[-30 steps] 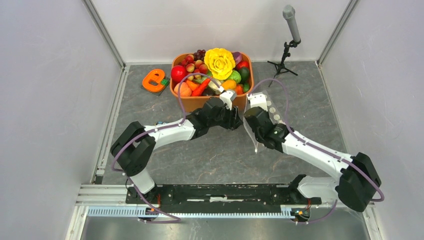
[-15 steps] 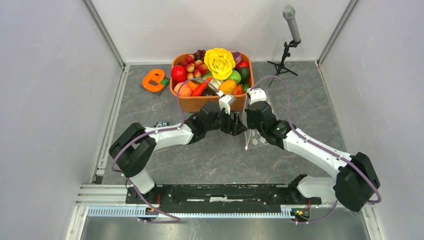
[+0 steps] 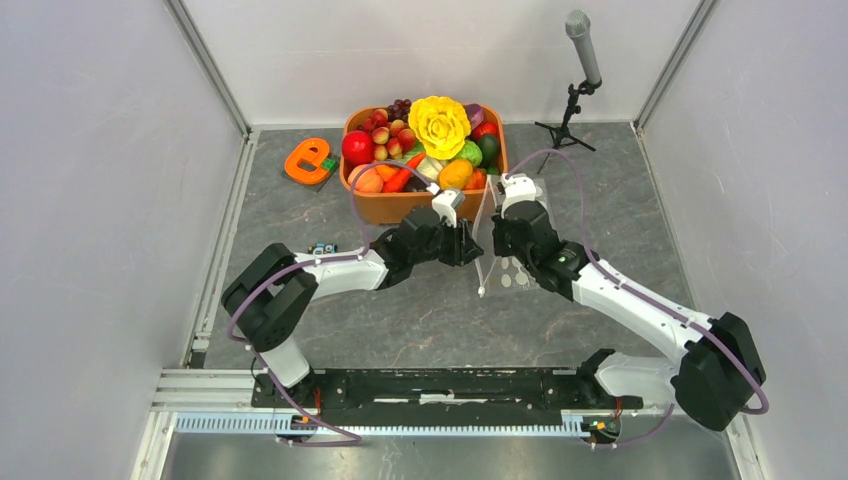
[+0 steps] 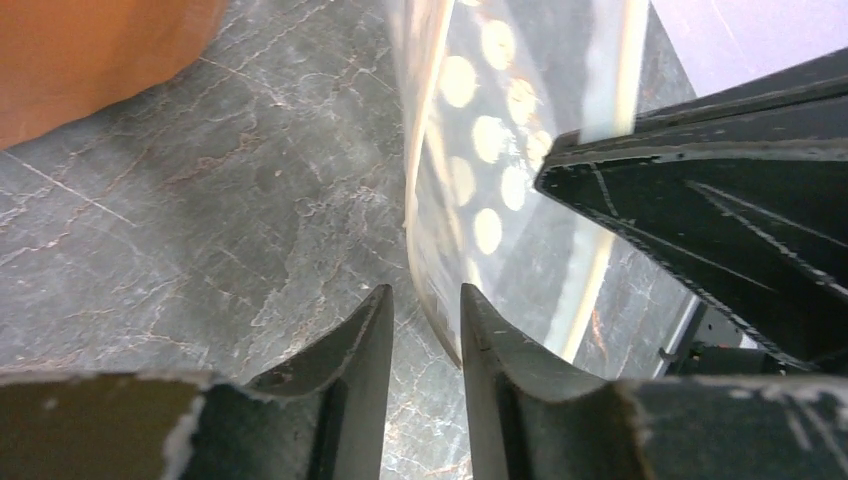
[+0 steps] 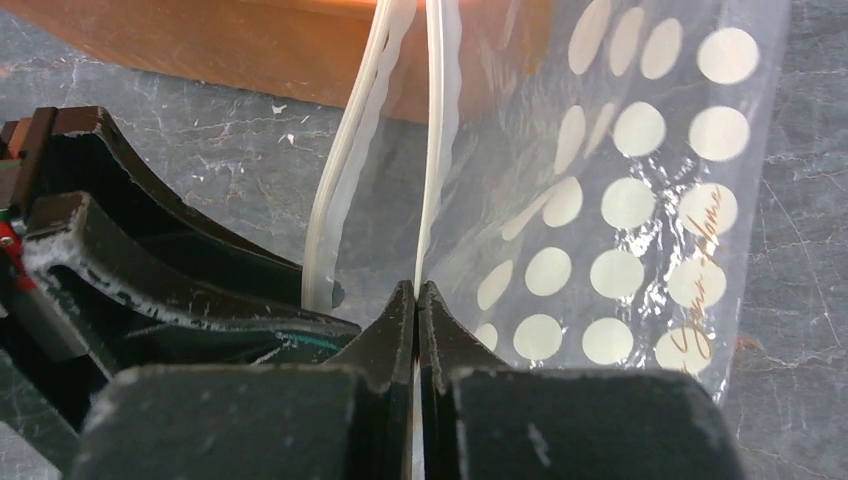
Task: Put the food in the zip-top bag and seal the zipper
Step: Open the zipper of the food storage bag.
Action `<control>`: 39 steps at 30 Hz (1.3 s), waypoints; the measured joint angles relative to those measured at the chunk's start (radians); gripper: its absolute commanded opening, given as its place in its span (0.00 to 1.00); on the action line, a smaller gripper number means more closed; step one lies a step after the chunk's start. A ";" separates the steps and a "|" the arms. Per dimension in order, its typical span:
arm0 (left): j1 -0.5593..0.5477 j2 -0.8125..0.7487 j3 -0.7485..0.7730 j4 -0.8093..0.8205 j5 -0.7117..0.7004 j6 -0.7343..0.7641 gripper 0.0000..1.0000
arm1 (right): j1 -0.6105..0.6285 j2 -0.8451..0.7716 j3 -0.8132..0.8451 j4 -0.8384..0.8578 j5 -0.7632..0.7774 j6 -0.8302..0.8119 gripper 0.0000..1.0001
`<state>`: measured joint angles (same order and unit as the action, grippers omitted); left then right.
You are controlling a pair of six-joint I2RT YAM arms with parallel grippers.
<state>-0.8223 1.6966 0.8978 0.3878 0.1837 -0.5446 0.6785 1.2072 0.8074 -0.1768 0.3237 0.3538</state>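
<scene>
The food (image 3: 420, 135) lies heaped in an orange tub (image 3: 400, 207) at the back. The clear dotted zip-top bag (image 3: 508, 272) hangs in front of the tub, also in the right wrist view (image 5: 620, 200) and the left wrist view (image 4: 480, 130). My right gripper (image 3: 497, 236) (image 5: 416, 285) is shut on one lip of the whitish zipper (image 5: 432, 150). The other lip (image 5: 335, 200) stands apart, so the mouth gapes. My left gripper (image 3: 466, 246) (image 4: 425, 290) is open a little, its tips right at the bag's free lip, which lies against the right finger (image 4: 490, 350).
An orange letter-shaped toy (image 3: 310, 160) lies left of the tub. A microphone on a small tripod (image 3: 580, 60) stands at the back right. A small dark part (image 3: 321, 248) lies by the left arm. White walls close in both sides.
My right gripper has carried the bag left, towards the middle, and the bag has turned more face-on. My left gripper has stayed at the bag's mouth.
</scene>
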 measured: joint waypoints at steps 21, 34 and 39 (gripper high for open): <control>0.001 0.001 0.038 -0.019 0.056 0.003 0.02 | 0.000 -0.030 -0.084 -0.003 0.007 0.037 0.35; 0.003 -0.005 0.038 -0.035 0.032 0.003 0.02 | 0.000 -0.099 -0.168 0.113 -0.051 0.095 0.00; 0.021 -0.021 0.038 -0.055 0.010 0.003 0.02 | 0.000 -0.127 -0.151 0.058 0.017 0.069 0.00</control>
<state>-0.8013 1.6752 0.9360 0.3325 0.1932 -0.5419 0.6785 1.0798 0.6567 -0.1188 0.3405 0.4232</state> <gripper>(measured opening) 0.040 0.010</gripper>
